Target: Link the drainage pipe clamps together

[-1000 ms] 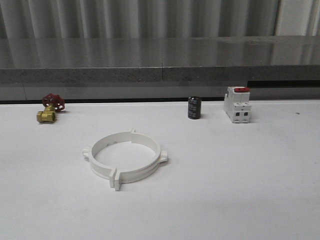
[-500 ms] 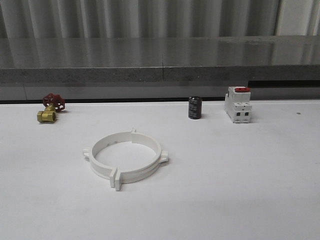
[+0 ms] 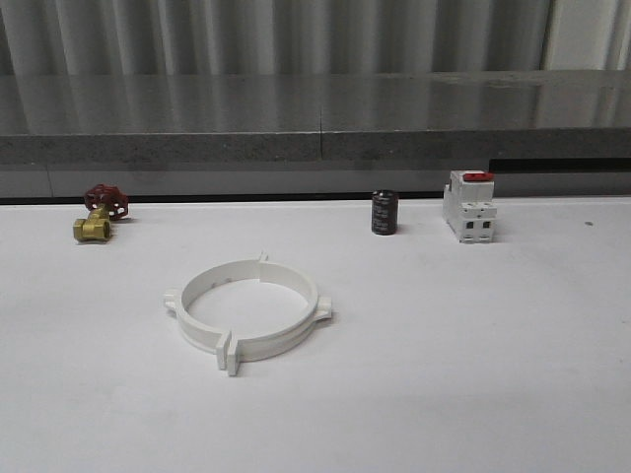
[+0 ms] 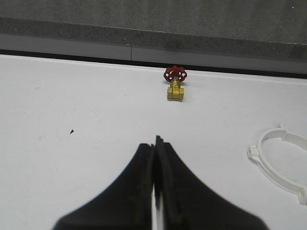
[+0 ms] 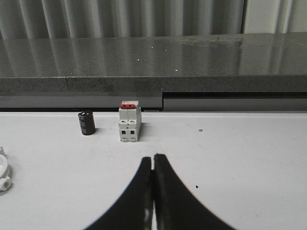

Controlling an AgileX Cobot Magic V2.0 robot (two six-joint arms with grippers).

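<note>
The two white drainage pipe clamps [image 3: 246,310] lie together as one closed ring on the white table, left of centre in the front view, small tabs sticking out at the joints. Part of that ring [image 4: 280,160] shows at the edge of the left wrist view, and a sliver of it [image 5: 4,175] at the edge of the right wrist view. My left gripper [image 4: 156,142] is shut with nothing between its fingers, well clear of the ring. My right gripper [image 5: 153,158] is shut and empty too, pointing toward the back of the table.
A brass valve with a red handwheel [image 3: 99,214] sits at the back left. A black cylinder [image 3: 384,213] and a white switch block with a red top [image 3: 468,206] stand at the back right. A grey ledge [image 3: 315,138] runs behind the table.
</note>
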